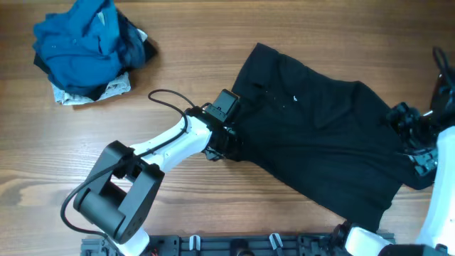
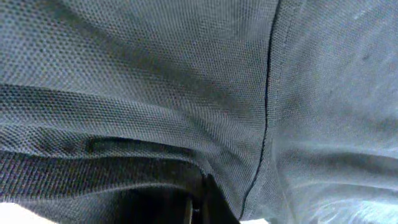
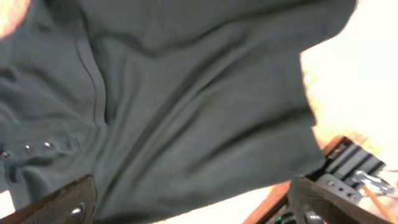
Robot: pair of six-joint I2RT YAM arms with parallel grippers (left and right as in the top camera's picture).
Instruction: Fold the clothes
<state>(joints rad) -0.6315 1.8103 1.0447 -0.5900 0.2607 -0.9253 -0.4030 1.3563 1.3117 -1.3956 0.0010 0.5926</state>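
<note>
A black polo shirt (image 1: 320, 135) lies spread and wrinkled on the wooden table, right of centre. My left gripper (image 1: 229, 146) is at the shirt's left edge. In the left wrist view the fabric (image 2: 155, 81) fills the frame, and the fingers (image 2: 196, 208) are closed together with cloth bunched over them. My right gripper (image 1: 419, 153) is over the shirt's right edge. In the right wrist view its fingers (image 3: 193, 205) stand wide apart above the shirt (image 3: 186, 93), holding nothing.
A pile of blue, dark and light clothes (image 1: 89, 50) sits at the far left of the table. The arm bases and a black rail (image 1: 242, 245) run along the front edge. Bare wood (image 1: 213, 35) lies between the pile and the shirt.
</note>
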